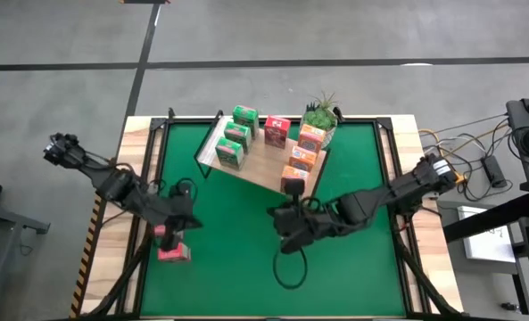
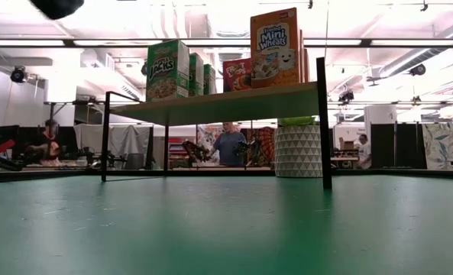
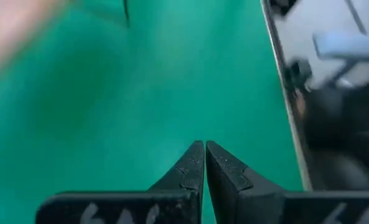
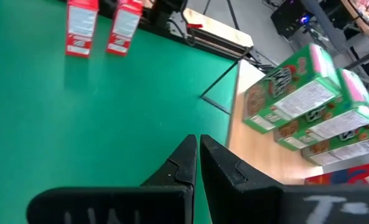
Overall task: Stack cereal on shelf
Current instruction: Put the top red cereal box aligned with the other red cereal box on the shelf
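- The shelf (image 1: 262,165) is serving as the landmark: it is standing on thin black legs over the far part of the green table mat (image 1: 237,259), and seven cereal boxes appear to be lined up on it, though the overhead picture makes the count uncertain.
- Three green boxes (image 1: 235,135) are occupying the shelf's left side, one pink-red box (image 1: 276,131) is sitting at its far middle, and three orange boxes (image 1: 303,156) are running down its right side beside the potted plant (image 1: 319,112), probably grouped by colour.
- Two more pink-red boxes (image 4: 103,25) are standing upright on the mat, well in front of the shelf's left corner; they are likely the ones left to stack.
- The left gripper (image 1: 177,219) is hovering near those two boxes with its fingers pinched together, holding nothing, so it is probably about to spread them for a pick.
- The right gripper (image 1: 286,220) is hanging just in front of the shelf's near right corner, fingers likewise closed on nothing, seemingly waiting clear of the boxes.
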Tool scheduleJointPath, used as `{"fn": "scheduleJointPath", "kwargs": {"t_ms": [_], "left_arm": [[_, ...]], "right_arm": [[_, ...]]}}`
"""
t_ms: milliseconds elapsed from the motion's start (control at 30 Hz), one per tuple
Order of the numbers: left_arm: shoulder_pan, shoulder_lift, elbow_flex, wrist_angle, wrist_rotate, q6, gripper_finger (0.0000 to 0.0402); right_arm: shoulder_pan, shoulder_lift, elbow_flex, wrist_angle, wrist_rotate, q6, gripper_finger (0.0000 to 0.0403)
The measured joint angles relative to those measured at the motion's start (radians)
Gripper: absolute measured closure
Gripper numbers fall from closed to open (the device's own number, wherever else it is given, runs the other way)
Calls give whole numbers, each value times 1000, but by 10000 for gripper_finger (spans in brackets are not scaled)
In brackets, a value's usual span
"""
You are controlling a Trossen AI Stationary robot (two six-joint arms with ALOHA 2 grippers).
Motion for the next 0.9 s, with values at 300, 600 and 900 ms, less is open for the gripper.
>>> {"fn": "scheduleJointPath", "kwargs": {"t_ms": [300,600,900], "left_arm": [[-89,105,48,-376,202,-355,367],[-162,142,47,-544,247,-406,248],[-202,199,23,-604,175,-421,126]], "right_arm": [[58,-15,-63,40,38,61,392],[61,-15,-71,40,37,79,392],[61,-15,-71,40,36,78,392]]}}
